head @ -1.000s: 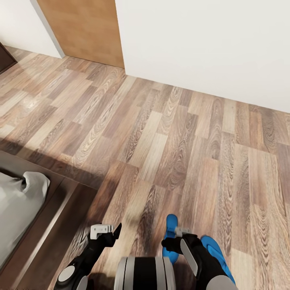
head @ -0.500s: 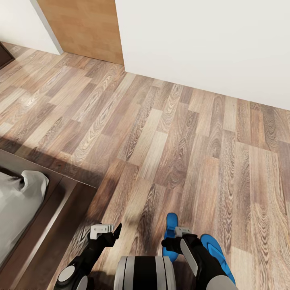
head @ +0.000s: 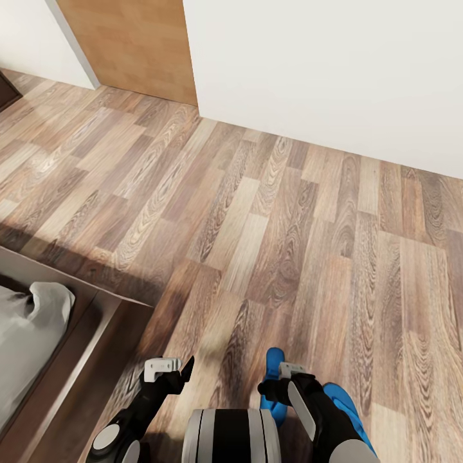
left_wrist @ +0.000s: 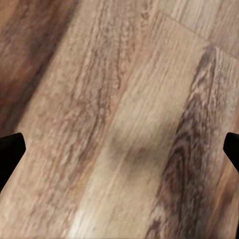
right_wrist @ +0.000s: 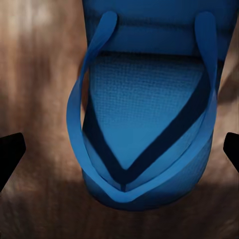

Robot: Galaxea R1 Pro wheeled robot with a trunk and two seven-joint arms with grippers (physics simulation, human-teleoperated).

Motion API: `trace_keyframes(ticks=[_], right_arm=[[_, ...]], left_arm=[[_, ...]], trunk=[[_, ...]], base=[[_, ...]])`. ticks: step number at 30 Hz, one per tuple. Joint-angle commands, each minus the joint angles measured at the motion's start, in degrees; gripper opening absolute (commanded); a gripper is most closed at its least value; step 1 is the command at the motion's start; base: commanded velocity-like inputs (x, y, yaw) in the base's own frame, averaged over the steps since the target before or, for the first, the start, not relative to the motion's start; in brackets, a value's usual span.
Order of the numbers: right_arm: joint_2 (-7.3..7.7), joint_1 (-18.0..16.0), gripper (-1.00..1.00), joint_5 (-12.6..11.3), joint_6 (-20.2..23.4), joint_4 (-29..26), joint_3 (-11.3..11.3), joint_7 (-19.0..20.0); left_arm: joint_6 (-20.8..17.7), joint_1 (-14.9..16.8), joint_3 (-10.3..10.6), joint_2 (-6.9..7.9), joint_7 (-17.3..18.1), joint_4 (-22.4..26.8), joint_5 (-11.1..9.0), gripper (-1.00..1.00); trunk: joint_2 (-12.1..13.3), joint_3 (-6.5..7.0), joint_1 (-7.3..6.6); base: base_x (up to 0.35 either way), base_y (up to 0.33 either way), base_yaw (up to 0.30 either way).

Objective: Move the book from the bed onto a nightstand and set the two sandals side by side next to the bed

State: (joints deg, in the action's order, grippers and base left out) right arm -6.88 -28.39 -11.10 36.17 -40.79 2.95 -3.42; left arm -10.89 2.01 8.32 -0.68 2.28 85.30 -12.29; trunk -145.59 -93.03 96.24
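Right wrist view puts your wide-open right gripper (right_wrist: 119, 149) over a bright blue flip-flop sandal (right_wrist: 147, 107), gripping nothing; left gripper (left_wrist: 119, 149) open over bare wood-plank floor (left_wrist: 114, 99).

Head view high, downward – wrist views close over floor (head: 270, 212).

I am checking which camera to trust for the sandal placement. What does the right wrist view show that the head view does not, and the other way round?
The right wrist view gives the close detail: the bright blue flat sandal seen from above, with its thin blue thong straps meeting at the toe post, between the two dark fingertips spread wide apart.

The head view gives the surroundings: the off-white mattress on the dark brown wooden bed frame, the white wall, a tan wooden door, and the left gripper over bare floor.

Both show the blue sandal and the light-brown wood-plank floor.
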Motion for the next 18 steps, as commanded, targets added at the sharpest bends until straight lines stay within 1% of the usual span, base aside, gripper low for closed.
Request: trace_keyframes(ticks=[1, 10, 14, 18], right_arm=[[0.03, -0.01, 1.00, -0.52, 0.22, -0.08, 0.14, -0.36], [0.03, -0.03, 1.00, -0.52, 0.22, -0.08, 0.13, -0.36], [0.03, -0.01, 1.00, -0.51, 0.22, -0.08, 0.13, -0.36], [0.03, -0.01, 1.00, -0.50, 0.22, -0.08, 0.13, -0.36]], left_arm=[[-0.34, 0.01, -0.06, -0.02, 0.17, 0.06, -0.54, 1.00], [-0.35, 0.01, -0.06, -0.02, 0.18, 0.08, -0.54, 1.00], [-0.36, 0.01, -0.07, -0.02, 0.18, 0.10, -0.54, 1.00], [-0.36, 0.01, -0.07, -0.02, 0.18, 0.09, -0.54, 1.00]], trunk=[[-0.01, -0.03, -0.01], [-0.01, -0.03, -0.01], [-0.07, -0.92, 0.10], [-0.07, -0.92, 0.10]], base=[[0.023, 0.000, 0.000], [0.004, 0.000, 0.000], [0.000, 0.000, 0.000], [0.000, 0.000, 0.000]])
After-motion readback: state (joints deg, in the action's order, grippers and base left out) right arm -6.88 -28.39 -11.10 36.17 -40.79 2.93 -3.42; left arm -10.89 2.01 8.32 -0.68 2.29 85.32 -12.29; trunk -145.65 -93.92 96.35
